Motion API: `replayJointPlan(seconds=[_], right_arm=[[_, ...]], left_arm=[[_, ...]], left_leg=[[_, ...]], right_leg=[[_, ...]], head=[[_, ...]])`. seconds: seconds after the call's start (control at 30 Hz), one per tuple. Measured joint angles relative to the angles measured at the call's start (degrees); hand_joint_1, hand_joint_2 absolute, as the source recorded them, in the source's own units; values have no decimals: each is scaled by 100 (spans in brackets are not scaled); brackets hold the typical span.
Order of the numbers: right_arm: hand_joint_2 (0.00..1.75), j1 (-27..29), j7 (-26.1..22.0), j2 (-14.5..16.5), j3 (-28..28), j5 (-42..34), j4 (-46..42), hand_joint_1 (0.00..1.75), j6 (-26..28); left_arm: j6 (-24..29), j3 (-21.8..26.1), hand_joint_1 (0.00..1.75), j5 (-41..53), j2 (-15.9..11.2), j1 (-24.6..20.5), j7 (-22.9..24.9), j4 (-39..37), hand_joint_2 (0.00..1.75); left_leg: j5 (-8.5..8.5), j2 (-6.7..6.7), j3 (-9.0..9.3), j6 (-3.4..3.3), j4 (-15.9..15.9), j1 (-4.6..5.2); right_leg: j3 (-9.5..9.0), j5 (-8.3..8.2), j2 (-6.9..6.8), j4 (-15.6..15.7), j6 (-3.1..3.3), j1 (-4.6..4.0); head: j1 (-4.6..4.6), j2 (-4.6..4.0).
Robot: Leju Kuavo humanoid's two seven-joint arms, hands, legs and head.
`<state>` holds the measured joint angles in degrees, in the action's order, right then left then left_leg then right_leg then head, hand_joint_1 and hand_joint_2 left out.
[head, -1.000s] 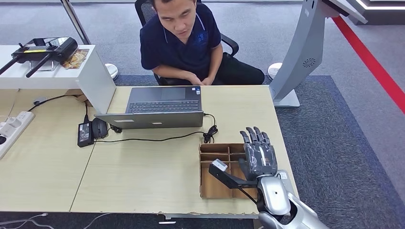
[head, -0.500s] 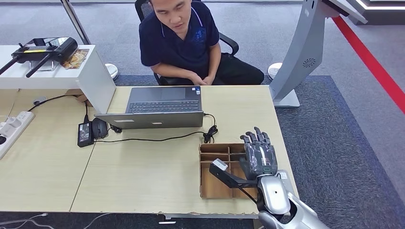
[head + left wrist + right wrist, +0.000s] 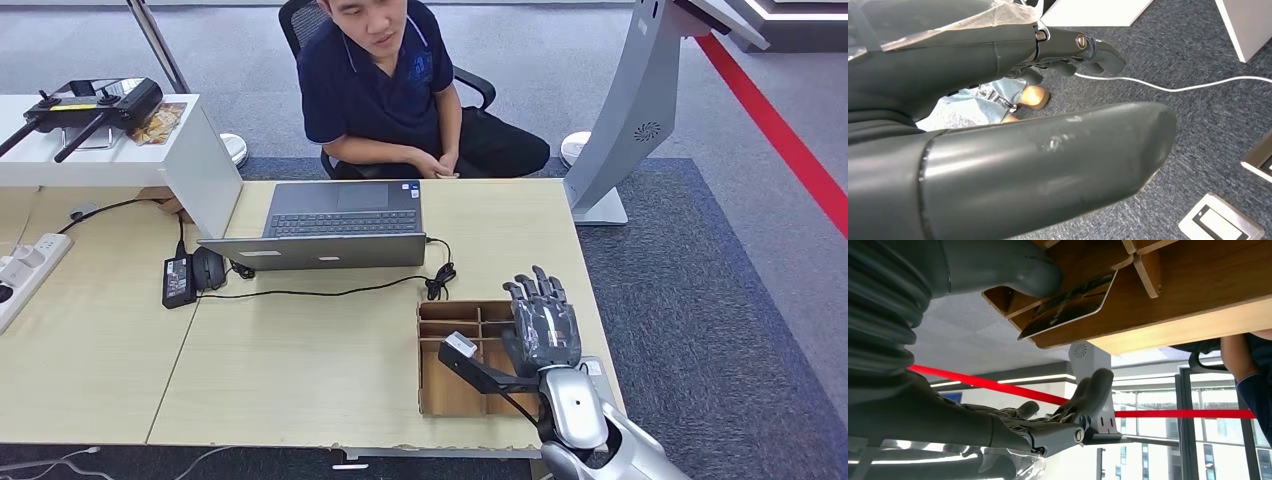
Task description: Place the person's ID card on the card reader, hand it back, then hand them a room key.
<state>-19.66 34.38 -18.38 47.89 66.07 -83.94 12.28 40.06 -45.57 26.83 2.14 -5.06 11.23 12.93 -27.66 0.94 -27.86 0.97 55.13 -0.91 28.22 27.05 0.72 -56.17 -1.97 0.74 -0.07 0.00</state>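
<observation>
My right hand (image 3: 543, 325) hovers over the right side of a wooden divided box (image 3: 450, 395) near the table's right front corner, its fingers stretched forward and slightly bent, holding nothing. In the right wrist view a dark printed card (image 3: 1068, 305) leans inside one compartment of the box (image 3: 1198, 285), with the thumb (image 3: 1013, 265) close beside it and the other fingers (image 3: 1088, 390) spread away from it. A person (image 3: 385, 80) sits behind the table, hands together at its far edge. My left hand (image 3: 998, 150) hangs over grey carpet, empty, fingers apart.
An open laptop (image 3: 335, 225) lies mid-table, its cable and power adapter (image 3: 178, 280) to the left. A power strip (image 3: 25, 270) sits at the left edge. A white box with a black controller (image 3: 90, 100) stands back left. A grey kiosk stand (image 3: 630, 110) rises on the right.
My right hand's fingers have bent down a little toward the box since one second ago. The person has shifted slightly to the right in the chair.
</observation>
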Motion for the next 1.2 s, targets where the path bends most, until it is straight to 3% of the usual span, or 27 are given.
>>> replayJointPlan(seconds=[0.03,0.17,0.7,1.2], right_arm=[[175,-1,0,0,0,0,6,166,0],[175,-17,0,-1,-1,1,23,173,1],[175,-83,12,-8,36,26,80,175,3],[175,-24,17,-26,-74,344,93,175,1019]], left_arm=[[0,0,0,-1,0,0,0,0,0],[0,0,0,-1,0,0,0,0,0],[1,0,0,72,0,1,0,1,0],[1,2,0,208,0,-1,-3,1,0]], left_leg=[[0,0,0,0,0,0],[0,0,0,0,0,0],[0,-1,0,0,0,0],[0,-1,-1,0,0,0]], right_leg=[[0,0,0,0,0,0],[1,0,0,0,0,0],[2,0,0,0,0,0],[4,0,1,0,0,0]], head=[[0,0],[0,0],[0,0],[0,0]])
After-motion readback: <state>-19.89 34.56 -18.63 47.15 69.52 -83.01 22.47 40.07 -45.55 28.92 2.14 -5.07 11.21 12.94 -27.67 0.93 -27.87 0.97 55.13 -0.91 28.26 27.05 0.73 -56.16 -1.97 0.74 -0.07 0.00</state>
